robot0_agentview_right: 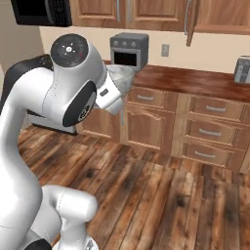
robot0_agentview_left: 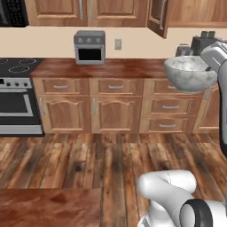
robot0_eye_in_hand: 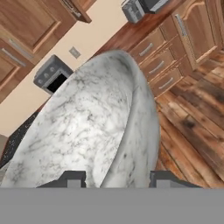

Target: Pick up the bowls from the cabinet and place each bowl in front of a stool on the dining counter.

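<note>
A cream wall (robot0_agentview_left: 133, 44) runs behind a long reddish-brown wood surface (robot0_agentview_left: 111, 68). Below it stand warm brown base units (robot0_agentview_left: 115, 111) with drawers and arched panel doors, all with pale metal handles. A small grey toaster oven (robot0_agentview_left: 90, 47) sits toward the back edge of the surface, beside a wall socket (robot0_agentview_left: 118, 44). At the left end is a stove (robot0_agentview_left: 15, 102) with a black cooktop. A grey toaster (robot0_agentview_right: 241, 70) stands farther right. The floor (robot0_agentview_left: 88, 159) is dark, streaked wooden planks.
</note>
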Available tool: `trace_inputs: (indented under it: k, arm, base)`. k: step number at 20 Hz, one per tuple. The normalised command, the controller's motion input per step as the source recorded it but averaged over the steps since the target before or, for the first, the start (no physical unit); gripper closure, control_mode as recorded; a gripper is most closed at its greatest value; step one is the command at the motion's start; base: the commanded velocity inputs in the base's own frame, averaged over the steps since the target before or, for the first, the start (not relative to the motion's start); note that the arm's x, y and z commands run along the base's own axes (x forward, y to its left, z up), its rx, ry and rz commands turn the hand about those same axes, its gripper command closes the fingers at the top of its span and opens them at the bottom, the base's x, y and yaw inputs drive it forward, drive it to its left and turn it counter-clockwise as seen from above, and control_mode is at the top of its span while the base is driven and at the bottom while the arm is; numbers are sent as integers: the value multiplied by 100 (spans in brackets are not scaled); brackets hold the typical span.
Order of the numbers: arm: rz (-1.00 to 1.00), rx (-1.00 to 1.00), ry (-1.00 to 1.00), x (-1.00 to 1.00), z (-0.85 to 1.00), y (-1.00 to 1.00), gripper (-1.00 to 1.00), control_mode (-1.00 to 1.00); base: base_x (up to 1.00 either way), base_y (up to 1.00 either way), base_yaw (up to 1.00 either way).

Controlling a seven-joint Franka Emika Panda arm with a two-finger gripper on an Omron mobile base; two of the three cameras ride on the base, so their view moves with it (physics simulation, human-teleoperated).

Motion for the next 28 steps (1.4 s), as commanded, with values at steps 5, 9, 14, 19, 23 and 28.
trace_inputs:
  k: [5,9,14,19,23,28]
  arm:
    - [0,0,0,0,0,0,100,100]
    - [0,0,0,0,0,0,100,100]
    - [0,0,0,0,0,0,100,100]
    - [0,0,0,0,0,0,100,100]
    - [0,0,0,0,0,0,100,100]
    - [0,0,0,0,0,0,100,100]
  base:
    - [-100,52,-7]
    - [-100,46,-2]
    - [-100,24,0]
    - [-100,1,0]
    - [-100,0,0]
    - [-100,0,0]
